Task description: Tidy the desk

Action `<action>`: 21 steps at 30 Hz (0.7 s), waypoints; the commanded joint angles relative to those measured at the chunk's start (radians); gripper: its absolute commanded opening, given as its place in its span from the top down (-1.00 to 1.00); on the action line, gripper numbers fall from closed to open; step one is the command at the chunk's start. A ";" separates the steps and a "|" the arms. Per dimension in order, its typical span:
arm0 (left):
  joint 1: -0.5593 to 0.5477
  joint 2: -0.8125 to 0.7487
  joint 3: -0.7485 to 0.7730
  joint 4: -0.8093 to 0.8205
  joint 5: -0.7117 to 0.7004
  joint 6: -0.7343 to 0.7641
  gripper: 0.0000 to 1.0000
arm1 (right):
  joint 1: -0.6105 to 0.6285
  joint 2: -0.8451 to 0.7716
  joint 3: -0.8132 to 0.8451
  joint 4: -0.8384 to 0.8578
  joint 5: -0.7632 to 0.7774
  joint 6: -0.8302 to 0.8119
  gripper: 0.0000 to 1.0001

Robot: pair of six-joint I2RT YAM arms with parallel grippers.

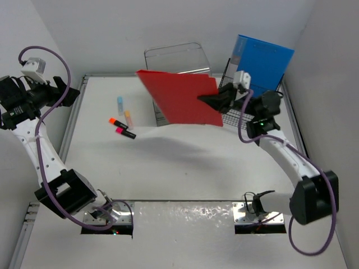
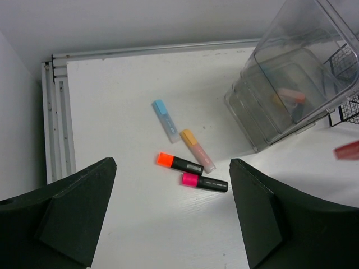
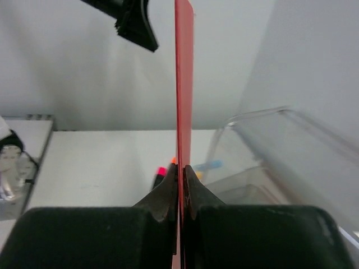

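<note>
Desk (image 1: pixel 185 165) white; right hand (image 1: pixel 205 99) pinches red folder (image 1: pixel 179 95) (held aloft).

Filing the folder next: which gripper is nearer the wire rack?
Right. The right gripper, shut on the red folder, is just by the wire rack; the left gripper, open, is across the desk at its left edge.

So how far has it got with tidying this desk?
Done: a blue folder already stands in the wire rack. In hand: the right gripper holds a red folder aloft near that rack. Still to do: four markers lie loose on the desk; the left gripper is open and empty.
</note>
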State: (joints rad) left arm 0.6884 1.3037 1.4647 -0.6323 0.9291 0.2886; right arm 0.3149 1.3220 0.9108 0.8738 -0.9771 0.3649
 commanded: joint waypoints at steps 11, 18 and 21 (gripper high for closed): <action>-0.003 0.022 0.028 0.006 0.016 0.020 -0.61 | -0.526 -0.218 0.108 0.174 -0.097 0.084 1.00; -0.003 0.039 0.029 0.020 0.020 0.003 -0.61 | -0.700 0.006 0.207 0.638 -0.046 0.570 1.00; -0.004 0.045 0.034 0.026 0.017 -0.009 -0.61 | -0.705 0.143 0.276 0.818 -0.041 0.710 1.00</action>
State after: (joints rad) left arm 0.6888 1.3476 1.4647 -0.6392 0.9306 0.2886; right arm -0.3862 1.3762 1.1187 1.2240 -1.0508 0.8265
